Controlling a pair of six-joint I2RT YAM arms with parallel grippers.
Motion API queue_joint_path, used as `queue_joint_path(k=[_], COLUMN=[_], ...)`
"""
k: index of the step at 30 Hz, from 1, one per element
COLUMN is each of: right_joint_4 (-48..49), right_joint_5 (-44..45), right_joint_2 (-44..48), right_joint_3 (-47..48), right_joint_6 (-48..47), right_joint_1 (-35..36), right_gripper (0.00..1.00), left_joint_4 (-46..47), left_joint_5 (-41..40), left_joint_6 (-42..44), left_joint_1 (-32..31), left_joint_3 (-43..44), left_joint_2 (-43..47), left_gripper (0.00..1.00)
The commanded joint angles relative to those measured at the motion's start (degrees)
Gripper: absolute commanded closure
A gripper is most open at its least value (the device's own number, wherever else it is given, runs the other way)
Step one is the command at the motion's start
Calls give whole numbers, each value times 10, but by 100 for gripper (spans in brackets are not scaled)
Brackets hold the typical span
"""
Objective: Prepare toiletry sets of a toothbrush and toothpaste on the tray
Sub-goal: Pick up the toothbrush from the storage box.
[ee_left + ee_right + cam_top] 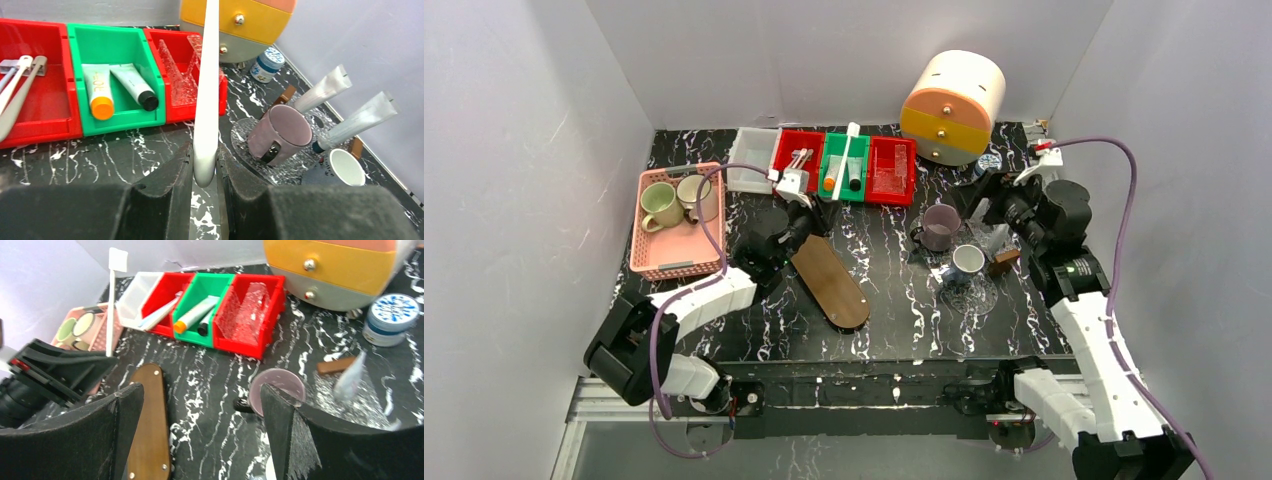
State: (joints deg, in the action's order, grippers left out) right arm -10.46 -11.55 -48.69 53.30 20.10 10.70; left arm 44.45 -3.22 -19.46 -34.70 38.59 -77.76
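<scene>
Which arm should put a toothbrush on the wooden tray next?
Right, after the left gripper hands it over. The left gripper is shut on a toothbrush, held upright just beside the wooden tray. The right gripper is open and empty, farther off by the purple mug.

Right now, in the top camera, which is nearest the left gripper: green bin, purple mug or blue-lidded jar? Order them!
From the left gripper:
1. Green bin, just behind it.
2. Purple mug, to its right.
3. Blue-lidded jar, far right.
</scene>
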Motion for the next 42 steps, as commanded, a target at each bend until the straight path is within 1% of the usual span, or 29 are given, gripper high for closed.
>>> queue_joint_path(k=[1, 4, 9, 12, 15, 20, 29, 39, 42], right_joint_4=[98, 128, 168, 196, 226, 266, 298, 326, 338], right_joint_5=[-20, 23, 138, 194, 223, 246, 270, 278, 269], right_joint_2=[-26, -53, -92, -112, -128, -151, -188, -203, -209], right_joint_3=[-1, 9, 22, 18, 15, 26, 38, 36, 35], right_joint_6=[58, 62, 68, 81, 94, 100, 125, 129, 133], right_joint_1=[31, 90, 201, 239, 263, 289, 303, 304, 304], right_gripper=[6, 7, 8, 10, 13, 22, 42, 53, 56], left_joint_4=[57, 78, 96, 111, 121, 132, 143, 151, 152], left_joint_5=[-45, -56, -73, -85, -96, -106, -107, -95, -93], left_joint_6=[7, 18, 55, 67, 81, 98, 108, 109, 109], left_joint_1=[-33, -56, -94, -116, -132, -146, -158, -164, -166], left_joint_3=[-15, -24, -29, -37, -42, -49, -56, -55, -55], left_joint_2=[22, 18, 12, 18, 25, 30, 40, 36, 34], left_gripper=[100, 100, 100, 100, 100, 100, 100, 100, 100])
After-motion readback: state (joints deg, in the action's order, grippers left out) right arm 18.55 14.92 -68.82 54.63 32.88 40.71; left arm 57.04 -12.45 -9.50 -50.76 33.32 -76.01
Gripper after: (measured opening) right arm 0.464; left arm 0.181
